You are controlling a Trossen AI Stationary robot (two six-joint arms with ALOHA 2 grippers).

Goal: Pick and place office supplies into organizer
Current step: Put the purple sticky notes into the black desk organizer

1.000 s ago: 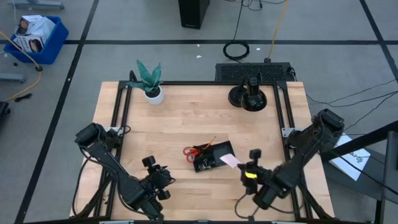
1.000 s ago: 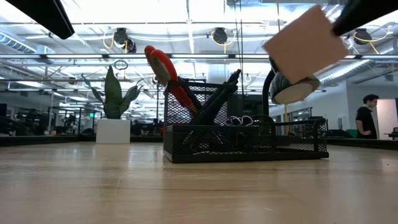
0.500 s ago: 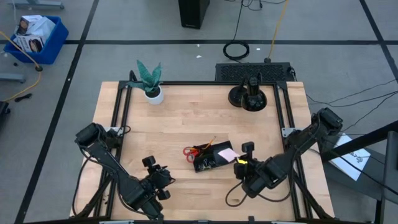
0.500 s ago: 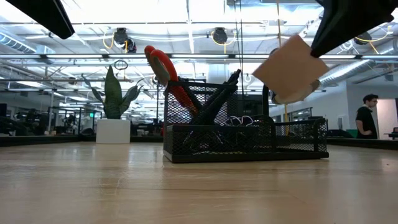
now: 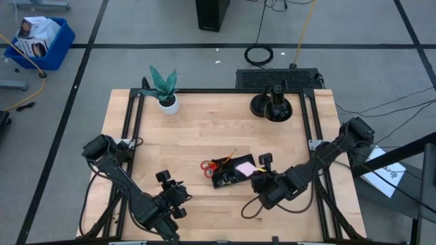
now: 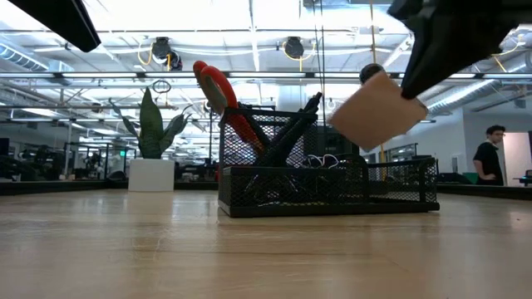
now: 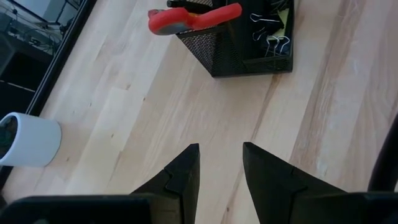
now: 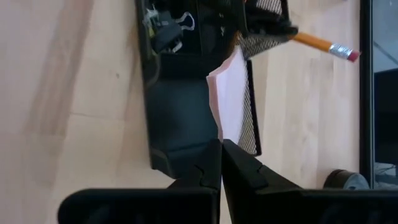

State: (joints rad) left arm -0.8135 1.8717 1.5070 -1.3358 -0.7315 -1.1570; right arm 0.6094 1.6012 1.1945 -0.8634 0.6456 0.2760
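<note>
The right pincer (image 5: 257, 178) is positioned at the right end of the organizer (image 5: 231, 173), near the middle of the tabletop (image 5: 204, 129), with its fingers (image 8: 214, 165) pressed together on one edge of the pale pink sticky-note pad (image 8: 227, 102). The right wrist view shows the pad held edge-on above an open compartment at the organizer's end; the high view shows only a pink patch (image 5: 246, 167) at that end. The low view alone shows that the pad (image 6: 376, 112) is tilted and raised above the low wire rim (image 6: 399, 178), clear of the tray. The red-handled scissors (image 6: 223, 98) stand slanted in the tall rear section, handles upward; the left wrist view shows these handles (image 7: 193, 17) projecting past the mesh wall and small black clips (image 7: 268, 34) lying in a low compartment. An orange pencil (image 8: 320, 43) projects from the tall section, visible in the right wrist view. The left pincer (image 7: 219, 168) waits at the near left part of the tabletop, fingers moderately apart and holding nothing. A plant in a white pot (image 5: 165, 92) stands at the far left.
</note>
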